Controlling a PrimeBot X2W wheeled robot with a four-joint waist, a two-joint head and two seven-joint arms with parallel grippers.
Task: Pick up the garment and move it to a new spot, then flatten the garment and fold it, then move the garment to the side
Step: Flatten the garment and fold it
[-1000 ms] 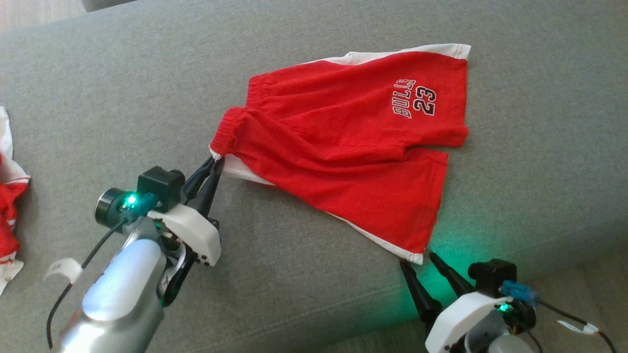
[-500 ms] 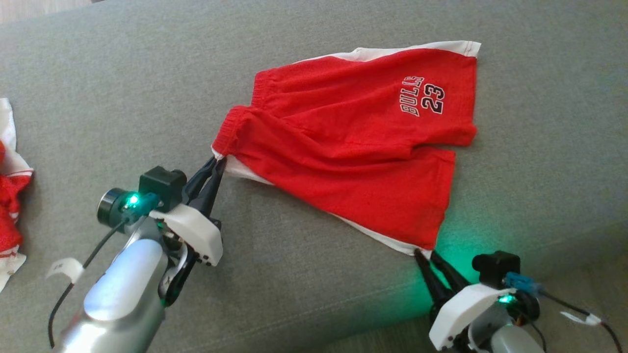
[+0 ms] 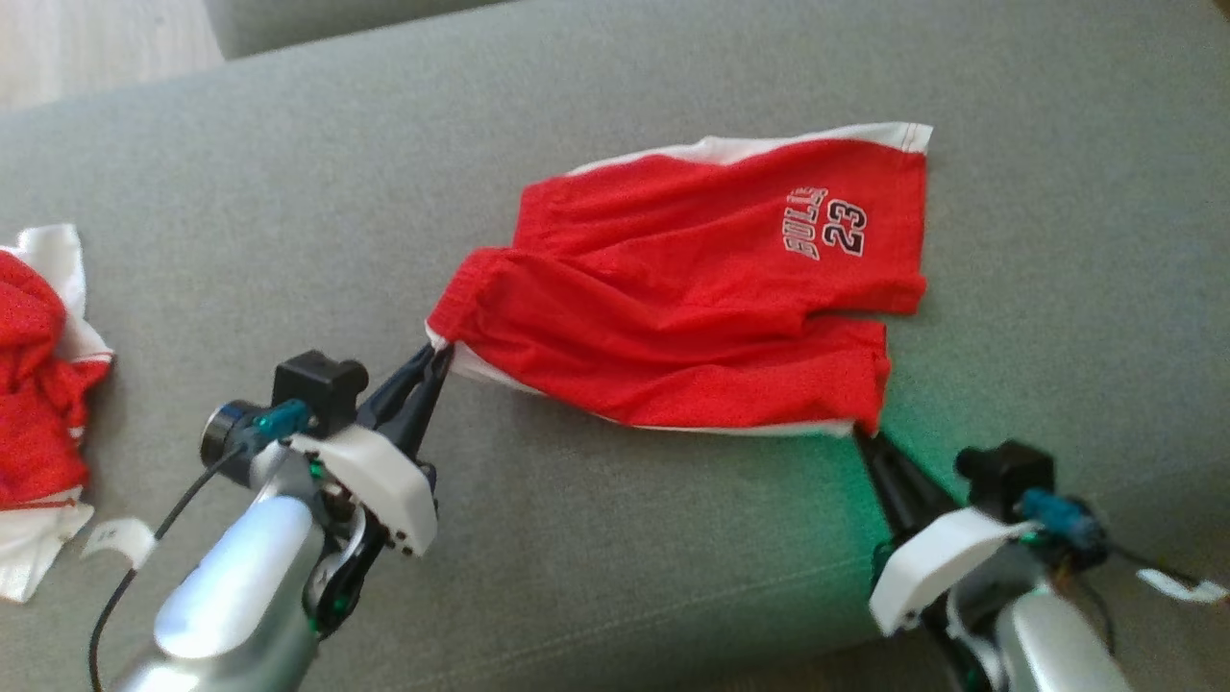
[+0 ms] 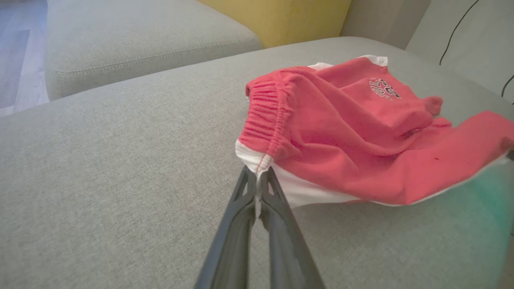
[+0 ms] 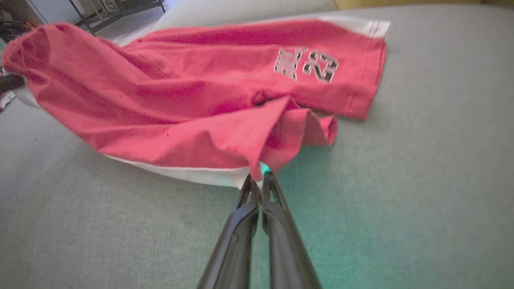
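Left gripper [image 3: 439,357] was clamped on the white waistband corner of the shorts [image 3: 692,298]; right gripper [image 3: 862,437] was pinched tight on the white hem corner of the near leg. Shorts lay ahead of both, out on the grey couch cushion [image 3: 288,192], near edge lifted off it between the two grips, far leg flat on the fabric. Long axis ran waistband-to-hem, roughly left to right, so the held edge spanned arm to arm; neither arm was nearer, each had its own end. My read: the next move depends on both arms travelling together along or across that axis. Shorts were thin red jersey, limp, creased mid-panel, ribbed elastic waist, white side stripe, printed number. Cushion was coarse weave, some drag likely. Another red-and-white garment [image 3: 38,384] sat crumpled well off to the left.
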